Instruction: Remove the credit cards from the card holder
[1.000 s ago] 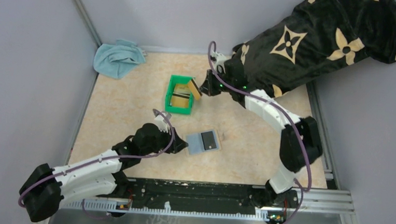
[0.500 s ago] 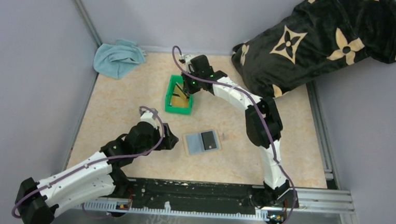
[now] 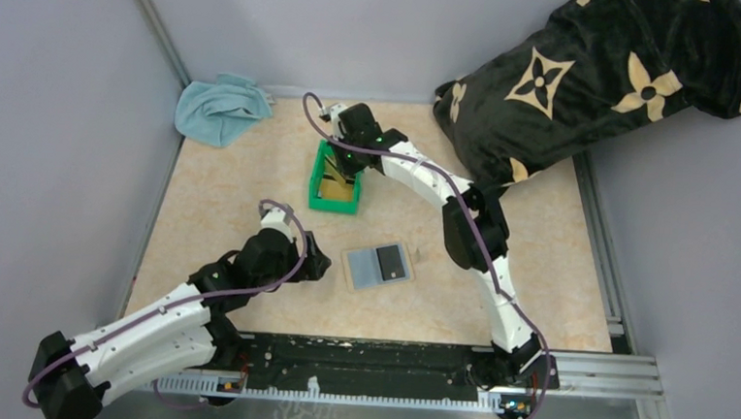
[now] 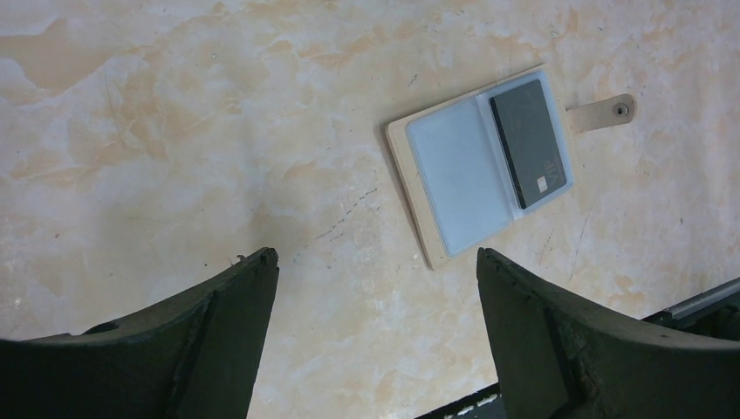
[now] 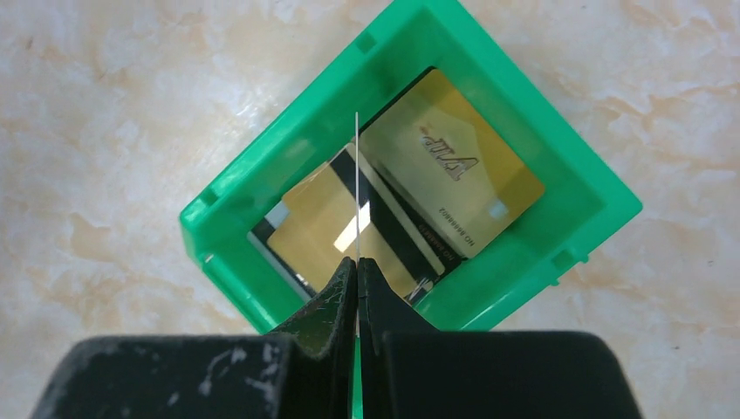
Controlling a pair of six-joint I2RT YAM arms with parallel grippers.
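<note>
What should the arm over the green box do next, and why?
Probably open the right tool a little to drop its card. The thin card is pinched edge-on directly above the green bin, where gold cards already lie, so letting go should land it with them.

The table top (image 3: 211,209) is pale and sandy, with swirly marks like stone; plain grey walls (image 3: 52,103) stand close around it; a soft blue cloth (image 3: 219,108) lies bunched up in the far left corner; a big black cushion (image 3: 608,69) with tan flower shapes fills the far right corner; a metal rail (image 3: 609,375) runs along the near edge; the light is soft and even.
</note>
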